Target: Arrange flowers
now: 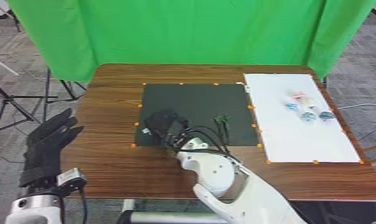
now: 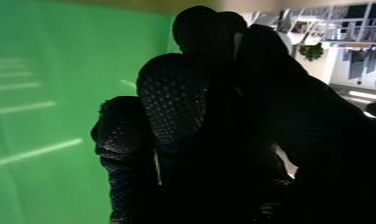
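My right hand [image 1: 164,121] is over the left part of the black mat [image 1: 180,95] in the head view. A small pale thing [image 1: 147,131] shows beside it; I cannot tell whether it is held. Green stems [image 1: 222,123] lie on the mat, to the right of that hand. Several pale pink, white and blue flower-like things [image 1: 300,102] lie grouped on the white board [image 1: 291,142]. At the left edge of the table, my left hand [image 1: 47,150] is open with its fingers straight. In the right wrist view, the black glove of my right hand [image 2: 211,130] stands against green cloth.
Small orange markers edge the mat and the board on the brown table [image 1: 113,172]. Behind the table hangs a green curtain [image 1: 189,35]. A black tripod [image 1: 24,107] stands on the floor left of the table. My right forearm [image 1: 247,187] crosses the table's front edge.
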You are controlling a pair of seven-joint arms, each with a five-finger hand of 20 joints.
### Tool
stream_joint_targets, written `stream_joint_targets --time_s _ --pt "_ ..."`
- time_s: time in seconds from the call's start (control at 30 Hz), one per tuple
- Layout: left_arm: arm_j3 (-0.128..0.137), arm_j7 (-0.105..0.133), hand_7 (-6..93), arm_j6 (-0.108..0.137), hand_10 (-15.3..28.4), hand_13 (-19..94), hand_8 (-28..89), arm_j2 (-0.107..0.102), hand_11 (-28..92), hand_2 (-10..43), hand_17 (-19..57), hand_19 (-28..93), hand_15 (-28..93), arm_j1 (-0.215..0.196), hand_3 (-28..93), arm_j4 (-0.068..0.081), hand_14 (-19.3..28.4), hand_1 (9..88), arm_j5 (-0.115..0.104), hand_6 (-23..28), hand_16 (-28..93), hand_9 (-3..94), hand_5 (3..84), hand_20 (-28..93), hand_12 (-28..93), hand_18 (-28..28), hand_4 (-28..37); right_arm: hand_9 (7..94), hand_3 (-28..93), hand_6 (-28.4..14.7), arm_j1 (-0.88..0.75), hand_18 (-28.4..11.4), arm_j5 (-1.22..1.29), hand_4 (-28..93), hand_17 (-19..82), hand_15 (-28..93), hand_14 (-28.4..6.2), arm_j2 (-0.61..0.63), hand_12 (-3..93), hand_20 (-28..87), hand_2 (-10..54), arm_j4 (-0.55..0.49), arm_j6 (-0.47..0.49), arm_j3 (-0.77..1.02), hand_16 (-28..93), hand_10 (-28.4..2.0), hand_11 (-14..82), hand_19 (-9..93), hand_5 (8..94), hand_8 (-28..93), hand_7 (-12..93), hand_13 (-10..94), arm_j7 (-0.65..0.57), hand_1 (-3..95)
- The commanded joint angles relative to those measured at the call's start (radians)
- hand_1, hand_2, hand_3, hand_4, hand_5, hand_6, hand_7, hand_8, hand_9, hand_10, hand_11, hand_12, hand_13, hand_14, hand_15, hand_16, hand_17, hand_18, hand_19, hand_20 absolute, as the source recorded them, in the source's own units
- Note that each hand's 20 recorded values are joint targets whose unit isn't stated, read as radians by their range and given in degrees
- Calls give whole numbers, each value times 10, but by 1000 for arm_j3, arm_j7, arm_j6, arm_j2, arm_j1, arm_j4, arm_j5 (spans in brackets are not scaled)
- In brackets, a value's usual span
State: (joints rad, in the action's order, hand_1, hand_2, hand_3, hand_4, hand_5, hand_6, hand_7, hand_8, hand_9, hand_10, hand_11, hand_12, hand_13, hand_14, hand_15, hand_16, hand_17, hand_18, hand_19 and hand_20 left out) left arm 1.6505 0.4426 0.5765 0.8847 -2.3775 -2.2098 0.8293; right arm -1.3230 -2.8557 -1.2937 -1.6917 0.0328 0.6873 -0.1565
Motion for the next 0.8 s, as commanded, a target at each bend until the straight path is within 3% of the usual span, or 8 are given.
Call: stream_joint_targets --time_s 0.03,0.4,0.57,0.67,0.77,0.8 --pt "-21 -22 162 -33 189 234 -114 15 361 50 -93 606 651 46 842 15 267 271 24 97 -178 310 381 40 51 217 -169 819 742 0 53 -156 9 -283 527 649 -52 -29 291 213 -24 53 11 -60 199 -96 273 932 774 7 231 784 -61 506" --pt "-44 -28 162 -37 189 234 -113 10 362 50 -93 606 650 76 844 24 267 271 28 97 -179 310 381 40 52 217 -170 817 741 -1 124 -158 7 -283 527 650 -53 -50 291 210 -26 91 -8 -123 197 -99 278 932 774 8 232 783 -146 502" --pt "-48 -20 162 -28 189 234 -114 -1 362 50 -93 606 651 75 843 23 267 271 17 97 -178 310 381 40 51 217 -170 810 740 -5 135 -157 32 -283 527 649 -53 -50 286 207 -34 85 21 -133 198 -102 285 932 772 9 233 779 -177 491" --pt "-48 -21 162 -28 190 234 -114 -1 362 52 -93 606 651 75 841 24 267 272 14 97 -178 310 381 41 51 216 -170 773 751 -22 126 -157 31 -283 518 657 -62 -59 261 199 -64 82 24 -124 198 -121 313 932 748 13 223 758 -189 454" --pt "-55 -15 163 -21 189 235 -114 -14 361 51 -92 606 651 76 844 25 267 271 6 97 -178 310 381 41 51 217 -167 755 768 -27 120 -158 45 -282 512 666 -69 -66 227 194 -76 72 51 -118 193 -133 344 932 729 4 213 748 -192 414" --pt "-55 -15 163 -22 189 235 -114 -16 361 50 -92 606 651 77 844 25 267 271 5 97 -178 310 381 41 50 217 -167 745 786 -28 110 -159 40 -280 507 672 -75 -73 218 192 -81 69 62 -105 192 -138 355 932 717 -53 212 737 -184 385"
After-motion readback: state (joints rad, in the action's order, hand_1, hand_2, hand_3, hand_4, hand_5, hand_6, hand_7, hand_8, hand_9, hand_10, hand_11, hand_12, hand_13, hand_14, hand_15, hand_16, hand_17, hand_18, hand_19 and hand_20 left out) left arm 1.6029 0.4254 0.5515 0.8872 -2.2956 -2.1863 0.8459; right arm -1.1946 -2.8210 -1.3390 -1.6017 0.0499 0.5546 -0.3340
